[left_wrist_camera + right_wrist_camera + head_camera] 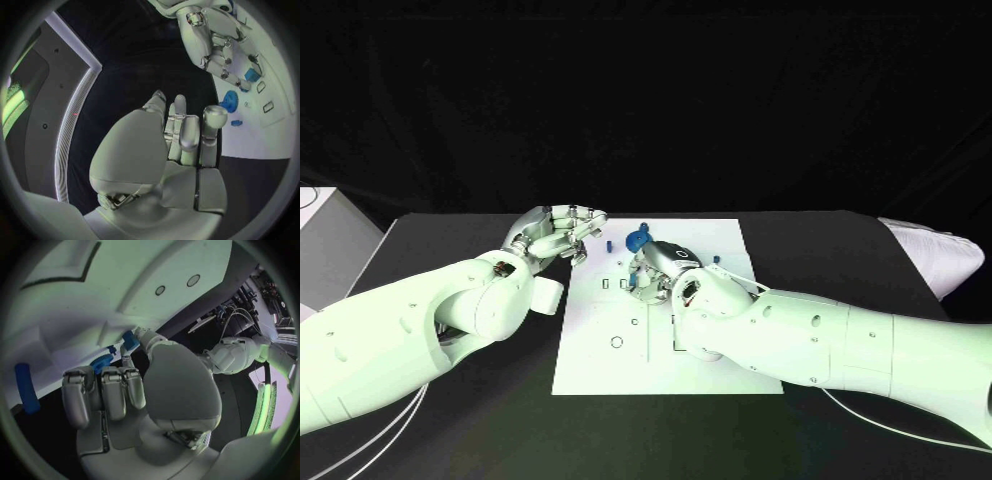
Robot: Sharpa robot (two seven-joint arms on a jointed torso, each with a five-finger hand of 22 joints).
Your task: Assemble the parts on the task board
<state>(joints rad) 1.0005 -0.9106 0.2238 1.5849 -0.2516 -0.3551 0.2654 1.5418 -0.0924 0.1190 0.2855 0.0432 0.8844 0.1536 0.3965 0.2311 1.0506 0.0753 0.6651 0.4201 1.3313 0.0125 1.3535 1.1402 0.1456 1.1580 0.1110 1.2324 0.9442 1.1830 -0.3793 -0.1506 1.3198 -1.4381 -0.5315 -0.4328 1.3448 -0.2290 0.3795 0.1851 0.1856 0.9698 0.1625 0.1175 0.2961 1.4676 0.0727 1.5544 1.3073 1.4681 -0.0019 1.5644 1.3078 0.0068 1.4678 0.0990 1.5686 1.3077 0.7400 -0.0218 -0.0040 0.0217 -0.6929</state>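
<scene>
- The task board (661, 350) lies flat in the middle of the black table (848, 250), its long side running away from the robot.
- The right hand (661, 268) rests over the upper middle of the board, fingers curled down toward the plate.
- In the right wrist view the right hand pinches a small blue part (130, 341) between its thumb and a fingertip, just above the board's white surface (the other fingers are folded beside it).
- A round blue part (636, 240) sits on the board near its far edge, just beyond the right hand; the left wrist view shows it as a blue disc (229, 101).
- A small blue peg (607, 245) stands near the board's far left corner, close to the left hand's fingertips.
- Another blue piece (717, 259) lies just to the far side of the right hand, near the board's right edge.
- The left hand (557, 232) hovers at the board's far left corner, fingers curled inward on nothing, off the plate's surface.
- A long blue bar (24, 387) lies on the board in the right wrist view, apart from the held part.
</scene>
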